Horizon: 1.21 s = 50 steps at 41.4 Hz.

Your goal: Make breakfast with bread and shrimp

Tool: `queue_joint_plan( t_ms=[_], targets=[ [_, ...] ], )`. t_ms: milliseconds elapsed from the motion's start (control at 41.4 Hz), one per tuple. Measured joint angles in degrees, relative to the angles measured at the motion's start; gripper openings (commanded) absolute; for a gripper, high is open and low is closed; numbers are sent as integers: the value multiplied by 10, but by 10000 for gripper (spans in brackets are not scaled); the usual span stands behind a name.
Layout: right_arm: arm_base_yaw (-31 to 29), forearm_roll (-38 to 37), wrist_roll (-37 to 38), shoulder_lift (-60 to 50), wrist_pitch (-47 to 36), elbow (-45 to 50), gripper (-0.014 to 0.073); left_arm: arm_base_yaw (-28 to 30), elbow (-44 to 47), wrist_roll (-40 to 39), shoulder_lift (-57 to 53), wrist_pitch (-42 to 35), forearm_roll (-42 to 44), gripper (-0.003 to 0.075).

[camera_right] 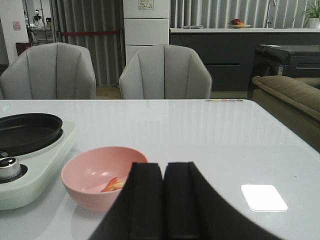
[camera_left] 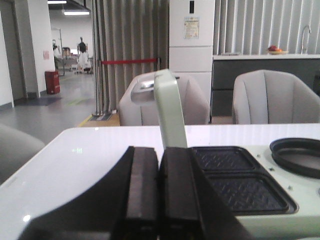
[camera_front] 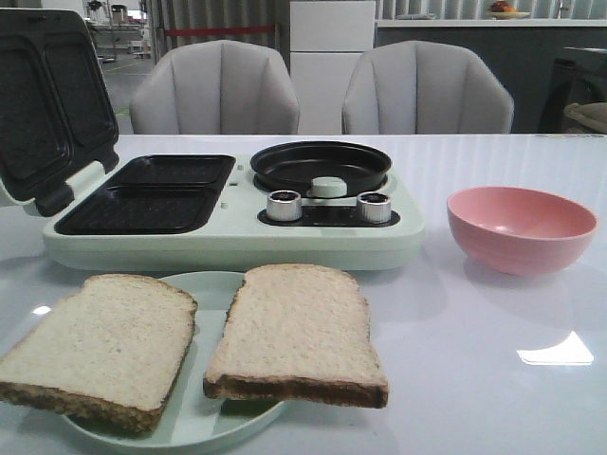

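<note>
Looking forward over the glossy white table, I see two square slices of pale beige bread with dark brown crusts lying side by side on a round pale green plate at the near edge. The left slice and the right slice sit just beside each other with a narrow gap between them, both overhanging the plate's rim.

Behind the plate stands a pale green breakfast maker. Its left part holds two black ridged sandwich plates, and its hinged lid stands open, leaning back to the left. On its right part rests a round black frying pan, with a pale green knob and two silver dials in front of it.

To the right of the appliance, apart from it, sits a round pink bowl. From my right wrist I can see a small orange-pink piece of shrimp lying at the bottom of that bowl.

My left gripper has its black fingers pressed together, holding nothing, hovering near the sandwich plates with the open lid's edge straight ahead. My right gripper is likewise pressed together and empty, positioned just beside the pink bowl. Two grey upholstered chairs stand behind the table.
</note>
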Motion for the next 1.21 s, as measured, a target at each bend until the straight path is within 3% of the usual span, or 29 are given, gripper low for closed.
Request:
queue_joint_plan(
  t_ms=[121, 290, 556, 725, 1208],
  targets=[
    [0, 0, 0, 0, 34, -30, 36, -1, -6, 0, 0, -26, 0, 104],
    [0, -15, 0, 0, 107, -133, 36, -1, -87, 0, 0, 12, 0, 104],
    [0, -31, 0, 82, 219, -285, 36, -1, -252, 0, 53, 145, 1, 104],
    [0, -2, 0, 164, 291, -361, 36, -1, -330, 0, 126, 259, 0, 104],
    [0, 4, 0, 347, 375, -377, 36, -1, -311, 0, 221, 364, -12, 104]
  ],
)
